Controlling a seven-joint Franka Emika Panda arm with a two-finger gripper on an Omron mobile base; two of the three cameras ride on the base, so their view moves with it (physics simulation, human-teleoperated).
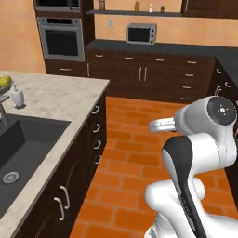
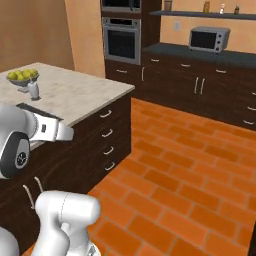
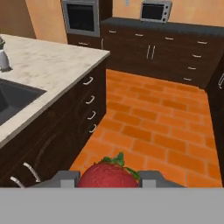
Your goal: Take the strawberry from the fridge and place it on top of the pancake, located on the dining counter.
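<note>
At the bottom centre of the hand view, the strawberry point(image 3: 108, 175) sat pinched between the two grey fingertips point(image 3: 65, 179) of the gripper point(image 3: 109, 180). Its green leaves pointed up and slightly right in that frame, toward the floor beyond. The fruit's lower part was cut off by the frame's bottom band, so its tip and its long axis could not be made out; what showed was a wide red dome. The gripper itself was plain to see in both base views: the white arm point(image 1: 195, 158) bulked at the lower right of the left base view, and at the lower left of the right base view.

Just beyond the fruit lay the orange brick floor point(image 3: 157, 122), filling the middle of the hand view. On the left stood the dining counter point(image 3: 48, 70), its pale marble top over dark drawers with curved handles. A dark sink point(image 1: 21, 148) was set into it at the left edge of the left base view, partly cut off. Near the counter's far side stood a small white bottle point(image 1: 17, 96) and a bowl of yellow-green apples point(image 2: 22, 76).

Farthest off, along the top of each frame, ran dark cabinets point(image 1: 148, 74), a wall oven point(image 1: 61, 38) at the upper left and a small grey toaster oven point(image 1: 142, 33) on the dark countertop.
</note>
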